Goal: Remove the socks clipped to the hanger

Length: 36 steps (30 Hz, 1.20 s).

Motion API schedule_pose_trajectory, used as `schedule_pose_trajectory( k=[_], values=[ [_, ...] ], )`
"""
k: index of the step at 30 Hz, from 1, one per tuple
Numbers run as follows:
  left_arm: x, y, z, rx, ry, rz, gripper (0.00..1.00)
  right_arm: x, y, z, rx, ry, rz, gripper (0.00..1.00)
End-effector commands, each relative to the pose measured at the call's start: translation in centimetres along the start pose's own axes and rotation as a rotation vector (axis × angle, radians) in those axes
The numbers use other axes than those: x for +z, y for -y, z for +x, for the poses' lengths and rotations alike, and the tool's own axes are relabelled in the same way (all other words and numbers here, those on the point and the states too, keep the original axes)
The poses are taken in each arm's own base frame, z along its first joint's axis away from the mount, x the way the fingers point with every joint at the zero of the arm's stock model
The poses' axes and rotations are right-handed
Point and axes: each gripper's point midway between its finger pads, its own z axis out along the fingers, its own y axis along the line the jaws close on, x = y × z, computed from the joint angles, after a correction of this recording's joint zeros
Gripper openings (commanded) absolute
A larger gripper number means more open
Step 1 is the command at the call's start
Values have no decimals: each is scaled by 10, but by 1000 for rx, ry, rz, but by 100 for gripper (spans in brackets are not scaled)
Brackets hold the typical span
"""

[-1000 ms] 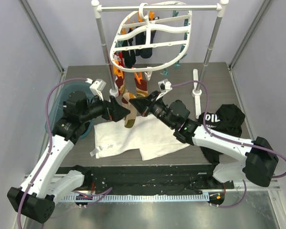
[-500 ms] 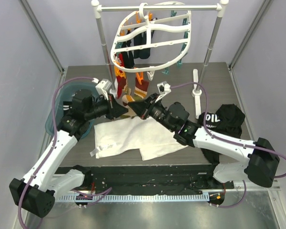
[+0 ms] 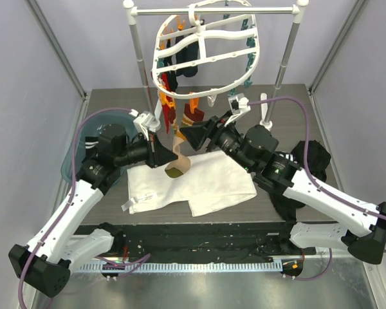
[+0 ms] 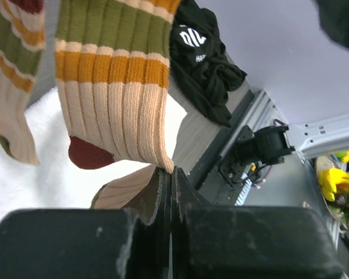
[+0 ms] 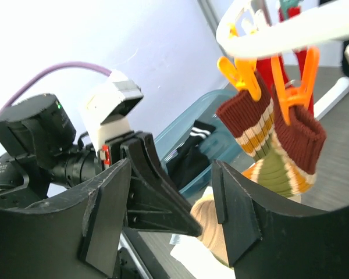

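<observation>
Striped sock (image 4: 113, 104) vertical, cuff uppermost

The striped sock (image 4: 113, 87) is ribbed knit cloth, soft and matt (the ribs run lengthwise). The hanger (image 3: 209, 56) is smooth white plastic, its orange clips (image 5: 241, 75) glossy plastic. The white cloth (image 3: 206, 180) looks fluffy, like towelling. The rail (image 3: 212, 10) is dull grey metal; the table (image 3: 296, 109) dark, matt woodgrain
</observation>
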Motion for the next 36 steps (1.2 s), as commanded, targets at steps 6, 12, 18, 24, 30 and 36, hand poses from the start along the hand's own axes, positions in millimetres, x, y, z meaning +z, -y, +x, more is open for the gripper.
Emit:
schedule_pose_trajectory(
  k=[6, 12, 18, 24, 30, 36],
  values=[
    [-21, 47, 0, -6, -42, 175, 0, -1, 2, -57, -156, 69, 125, 75],
    [-31, 58, 4, -2, -64, 207, 0, 13, 12, -64, -176, 50, 178, 78],
    [-36, 64, 3, -1, -63, 214, 0, 21, 26, -71, -160, 54, 213, 77],
    [-38, 69, 2, -11, -63, 237, 0, 31, 39, -67, -142, 34, 204, 76],
    [-37, 71, 0, -12, -60, 249, 0, 40, 41, -68, -160, 44, 178, 76],
    [-36, 70, 1, -17, -61, 252, 0, 50, 49, -59, -175, 22, 176, 73]
  ],
)
